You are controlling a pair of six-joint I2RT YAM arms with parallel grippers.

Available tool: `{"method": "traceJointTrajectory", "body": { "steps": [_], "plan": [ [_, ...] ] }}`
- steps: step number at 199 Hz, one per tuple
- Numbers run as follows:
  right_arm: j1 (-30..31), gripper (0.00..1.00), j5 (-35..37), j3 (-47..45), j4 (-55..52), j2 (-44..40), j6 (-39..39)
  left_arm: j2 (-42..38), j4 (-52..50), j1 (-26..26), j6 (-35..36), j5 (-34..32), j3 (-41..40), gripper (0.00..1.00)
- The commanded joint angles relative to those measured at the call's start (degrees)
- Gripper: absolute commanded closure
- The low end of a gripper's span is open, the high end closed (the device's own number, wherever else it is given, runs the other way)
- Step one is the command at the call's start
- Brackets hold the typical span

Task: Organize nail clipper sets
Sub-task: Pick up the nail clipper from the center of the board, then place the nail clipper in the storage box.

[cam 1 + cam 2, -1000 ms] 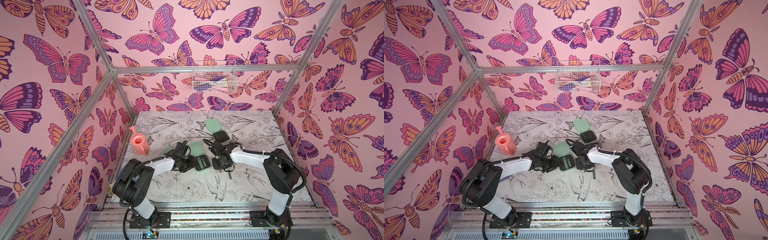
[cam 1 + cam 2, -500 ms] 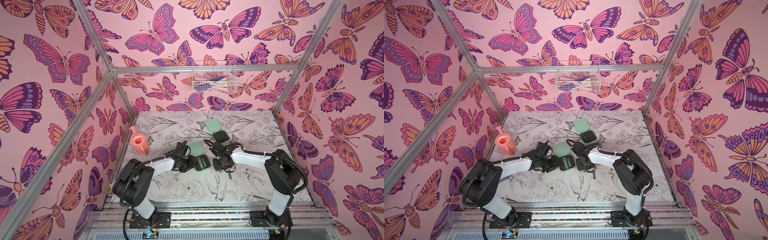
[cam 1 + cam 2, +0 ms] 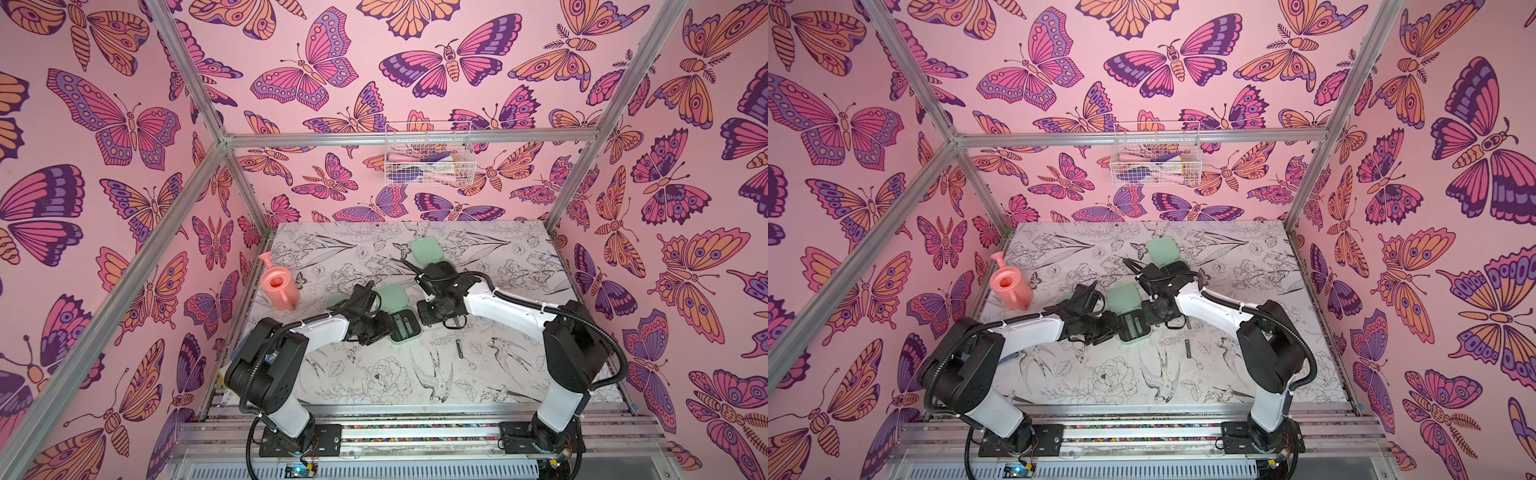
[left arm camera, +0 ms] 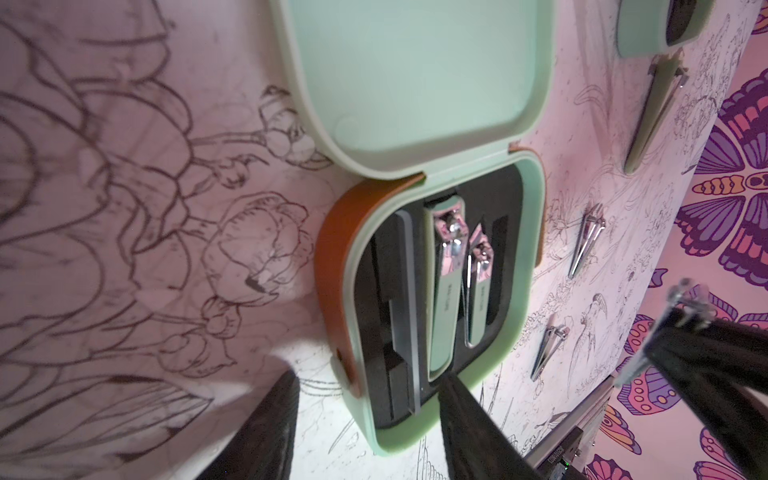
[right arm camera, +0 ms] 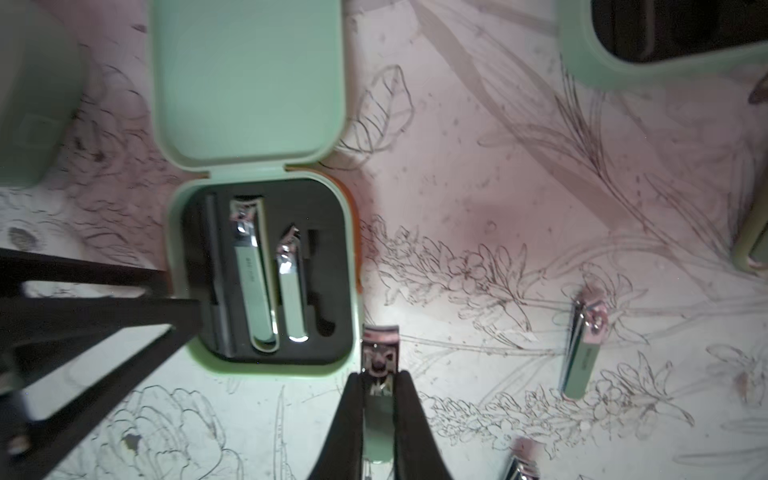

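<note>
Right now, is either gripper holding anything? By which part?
The right gripper is shut on a nail clipper, held by its sides behind the head. The left gripper straddles a wall of the open case, jaws apart, gripping nothing.

Both arms stretched low, inward. Left claw (image 4: 365,376) parted. Right claw (image 5: 379,376) pinched on clipper (image 5: 379,345).

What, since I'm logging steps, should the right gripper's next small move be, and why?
Probably keep carrying the clipper: the right gripper is shut on it beside the open case. That case already holds two clippers, with only a narrow slot free, so it likely belongs elsewhere.
</note>
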Motion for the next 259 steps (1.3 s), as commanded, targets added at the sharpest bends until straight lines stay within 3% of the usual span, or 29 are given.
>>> {"method": "traceJointTrajectory", "body": {
  "steps": [1, 154, 259],
  "plan": [
    [0.8, 0.97, -2.7, 3.4, -0.8, 4.0, -4.6, 0.9, -1.1, 0.3, 0.5, 0.2, -1.7, 0.43],
    [2.3, 0.97, -3.7, 8.3, -0.4, 12.9, -7.5, 0.9, -1.1, 0.8, 0.5, 0.1, -2.0, 0.44],
    [2.5, 0.97, -2.7, 6.4, 0.7, 13.1, -3.6, 0.9, -1.1, 0.9, 0.5, 0.3, -2.0, 0.44]
  ]
}}
